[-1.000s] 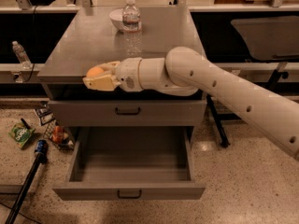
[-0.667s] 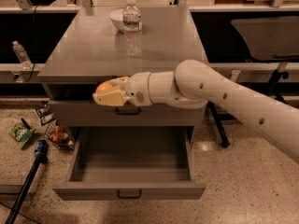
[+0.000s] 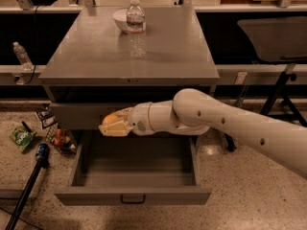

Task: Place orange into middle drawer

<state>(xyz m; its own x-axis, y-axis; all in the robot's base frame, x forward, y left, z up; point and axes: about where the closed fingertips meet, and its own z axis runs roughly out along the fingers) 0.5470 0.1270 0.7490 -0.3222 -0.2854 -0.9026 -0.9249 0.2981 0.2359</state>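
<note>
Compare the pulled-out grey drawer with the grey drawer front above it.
The pulled-out grey metal drawer is open and empty; the grey drawer front above is shut. The hand, gripping the small round orange, hangs over the open one and partly hides the shut one. Both are grey.

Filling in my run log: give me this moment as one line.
hand: shut on orange | place: over open drawer, rear left | drawer: nothing inside | orange: not yet released

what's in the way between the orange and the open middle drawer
Nothing visible. The gripper holds the orange just above the back left of the pulled-out middle drawer, and no object shows inside the drawer beneath it.
</note>
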